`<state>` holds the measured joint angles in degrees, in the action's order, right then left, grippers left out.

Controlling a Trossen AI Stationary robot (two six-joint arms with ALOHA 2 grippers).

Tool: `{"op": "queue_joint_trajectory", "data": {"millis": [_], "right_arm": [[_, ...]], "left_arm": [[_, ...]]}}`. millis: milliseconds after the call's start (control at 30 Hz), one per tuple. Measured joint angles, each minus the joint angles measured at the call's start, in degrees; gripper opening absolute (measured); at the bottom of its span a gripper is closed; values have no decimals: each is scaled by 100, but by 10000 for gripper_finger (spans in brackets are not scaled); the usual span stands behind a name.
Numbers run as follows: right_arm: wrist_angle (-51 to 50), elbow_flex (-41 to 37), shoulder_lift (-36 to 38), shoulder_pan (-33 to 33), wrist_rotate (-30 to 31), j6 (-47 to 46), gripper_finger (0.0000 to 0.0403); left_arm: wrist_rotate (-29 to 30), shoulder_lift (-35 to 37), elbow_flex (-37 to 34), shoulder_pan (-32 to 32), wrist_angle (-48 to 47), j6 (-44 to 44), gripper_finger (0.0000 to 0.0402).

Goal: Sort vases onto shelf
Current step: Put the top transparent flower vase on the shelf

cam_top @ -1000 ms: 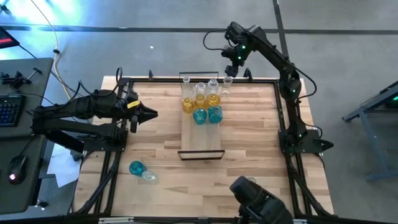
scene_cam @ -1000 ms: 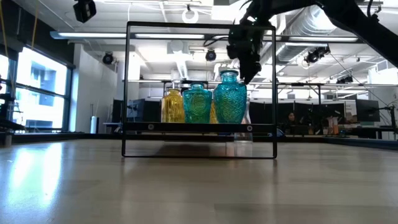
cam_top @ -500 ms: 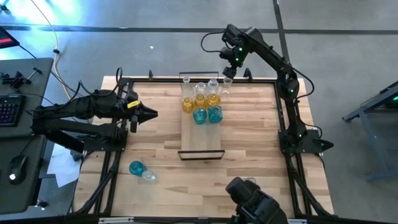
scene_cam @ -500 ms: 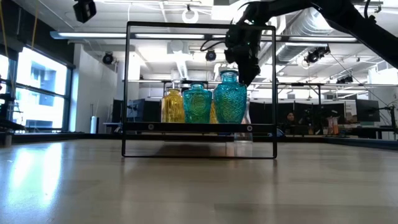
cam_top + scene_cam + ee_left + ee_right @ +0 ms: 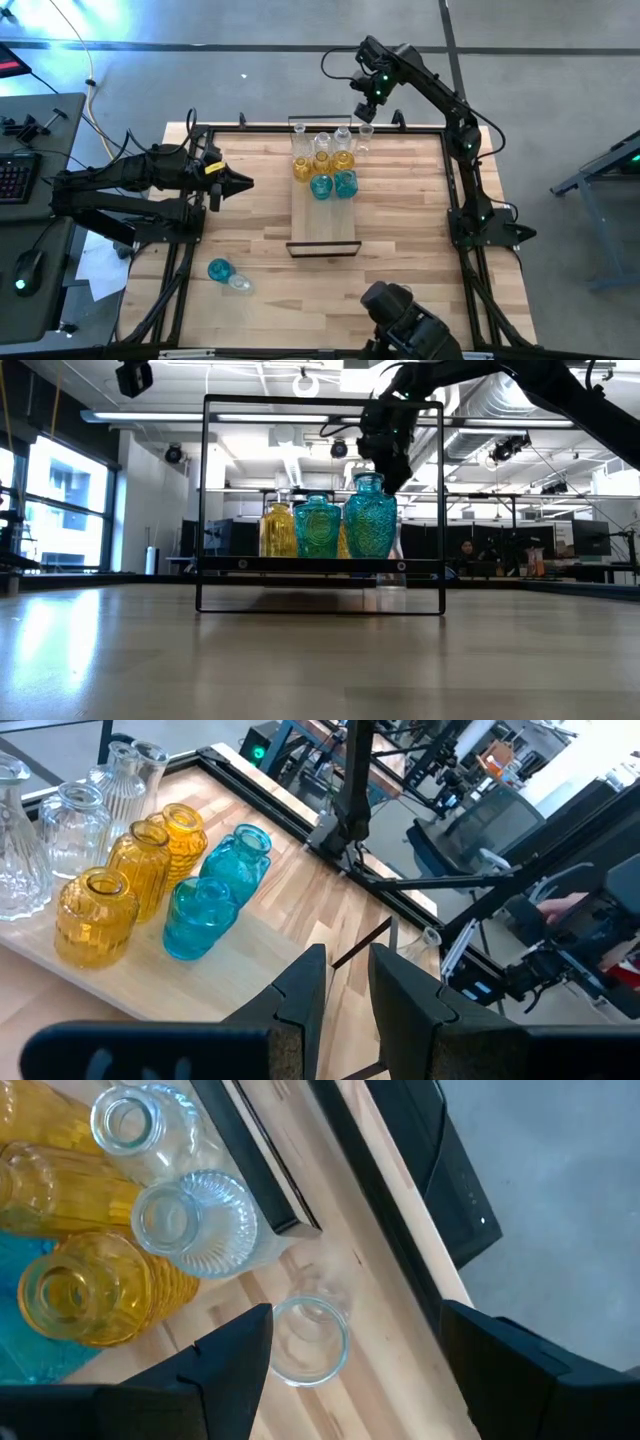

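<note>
Where the overhead camera looks straight down, a pale wooden table [image 5: 400, 220] stands on a grey floor, with a keyboard [image 5: 14, 178] and mouse [image 5: 28, 270] on a side desk to the left. The shelf [image 5: 322, 218] lies near the table's middle, and vases [image 5: 322, 160] in clear, yellow and blue crowd its far end. One clear vase [image 5: 366, 133] stands on the table just beside that end, under the right gripper [image 5: 362, 108]. A blue vase [image 5: 219, 270] and a clear one [image 5: 240, 284] lie near the table's left front corner. The left gripper [image 5: 246, 183] waits over the left side, well apart from the shelf.

From table height, the shelf's black frame [image 5: 205, 500] fills the middle, with two blue vases [image 5: 345, 525] in front hiding most of those behind them. Beyond is a big room with ceiling pipes and windows, and a person [image 5: 466, 550] sits far back. The right gripper hangs at the frame's upper right.

At the left wrist, the fingers [image 5: 305, 995] stand close together with a narrow gap and nothing between them.

At the right wrist, the fingers [image 5: 225, 1360] are spread wide, the clear vase [image 5: 308, 1342] upright between them and touched by neither; its glass is faint against the wood.
</note>
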<state>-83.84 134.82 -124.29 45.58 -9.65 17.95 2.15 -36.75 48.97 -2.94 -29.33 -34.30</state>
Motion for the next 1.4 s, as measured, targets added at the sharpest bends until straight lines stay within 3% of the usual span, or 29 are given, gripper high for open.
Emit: {"op": "queue_joint_trajectory", "data": {"millis": [633, 1167, 1400], "right_arm": [[143, 0, 0, 57, -297, -1049, 271], [-395, 0, 7, -167, 365, -925, 271], [-517, -3, 7, -292, 354, -872, 271]], "left_arm": [[3, 0, 0, -2, 0, -17, 72], [3, 0, 0, -2, 1, -109, 72], [3, 0, 0, -1, 1, -107, 72]]}}
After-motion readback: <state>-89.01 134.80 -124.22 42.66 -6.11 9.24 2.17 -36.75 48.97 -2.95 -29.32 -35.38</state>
